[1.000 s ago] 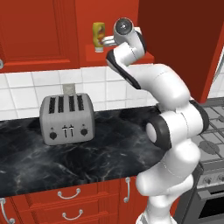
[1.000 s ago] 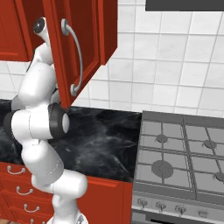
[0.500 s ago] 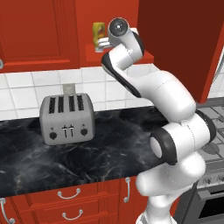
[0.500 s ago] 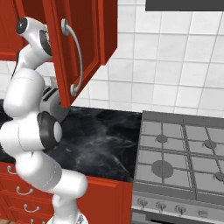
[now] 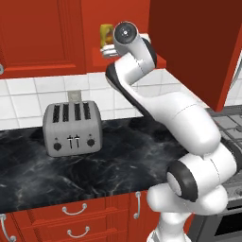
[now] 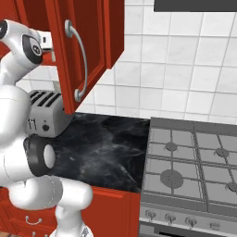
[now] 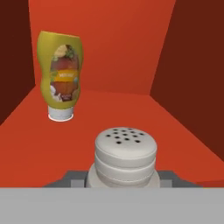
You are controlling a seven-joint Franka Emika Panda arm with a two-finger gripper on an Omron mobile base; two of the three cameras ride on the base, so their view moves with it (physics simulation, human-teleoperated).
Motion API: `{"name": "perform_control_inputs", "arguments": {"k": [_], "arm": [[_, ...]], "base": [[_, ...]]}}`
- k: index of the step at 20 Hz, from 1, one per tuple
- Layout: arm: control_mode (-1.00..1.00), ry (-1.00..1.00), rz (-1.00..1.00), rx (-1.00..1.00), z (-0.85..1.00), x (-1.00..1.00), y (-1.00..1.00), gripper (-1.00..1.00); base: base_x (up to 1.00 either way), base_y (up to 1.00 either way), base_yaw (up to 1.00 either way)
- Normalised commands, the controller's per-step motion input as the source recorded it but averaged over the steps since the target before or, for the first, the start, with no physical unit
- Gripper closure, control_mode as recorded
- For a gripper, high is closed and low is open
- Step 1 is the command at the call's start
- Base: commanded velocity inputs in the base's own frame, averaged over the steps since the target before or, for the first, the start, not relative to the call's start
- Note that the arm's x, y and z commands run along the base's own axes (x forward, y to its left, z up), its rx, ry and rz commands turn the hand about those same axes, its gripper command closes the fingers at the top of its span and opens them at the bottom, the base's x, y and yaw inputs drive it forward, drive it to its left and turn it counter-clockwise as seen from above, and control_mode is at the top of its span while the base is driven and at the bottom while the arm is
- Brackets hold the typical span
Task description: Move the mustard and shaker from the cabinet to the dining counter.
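The shaker (image 7: 125, 157) sits right at the bottom of the hand view, its holed cap facing the camera, with dark finger parts showing low on either side of it. From that, the hand (image 5: 108, 50) appears to be closed on the shaker, jaws at a middling width to suit its round body; the actual contact is hidden below the frame edge, so this is a judgement. It is still inside the cabinet (image 7: 109, 43), on or just above the red shelf (image 7: 30, 135).

The mustard (image 7: 61, 74) stands cap-down farther back and to the left on the same shelf, well apart from the shaker and untouched. Standing apart like that, the two can be taken one at a time, the nearer shaker first.

The left base view shows what the hand view cannot: the arm (image 5: 156, 104) reaching up and leftward into the open cabinet, the mustard's yellow top peeking beside the wrist, and below it a toaster (image 5: 72, 127) on the black counter (image 5: 123, 165). The right base view adds the open cabinet door (image 6: 88, 51) with its bar handle swung out beside the arm, and a stove (image 6: 194, 162) to the right. The door must be cleared when withdrawing.
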Motion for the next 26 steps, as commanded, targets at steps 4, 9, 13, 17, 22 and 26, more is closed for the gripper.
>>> {"name": "perform_control_inputs", "arguments": {"k": [4,9,13,17,22,26], "arm": [[-1.0,0.0,-0.12,0.09,0.0,-0.46,0.0,1.0],[-1.0,-0.01,-0.24,0.11,-0.02,-0.74,0.11,1.0],[-1.0,-0.01,-0.17,0.09,-0.02,-0.66,0.12,1.0],[-1.0,0.0,-0.13,0.1,-0.02,-0.63,0.16,1.0],[-1.0,0.0,-0.06,0.11,-0.04,-0.61,0.14,1.0],[-1.0,0.0,0.0,0.09,-0.1,-0.58,0.14,1.0]], "base": [[0.0,0.0,0.0],[0.0,0.0,0.0],[0.0,0.0,0.0],[0.0,0.0,0.0],[0.0,0.0,0.0],[0.0,0.0,0.0]]}}
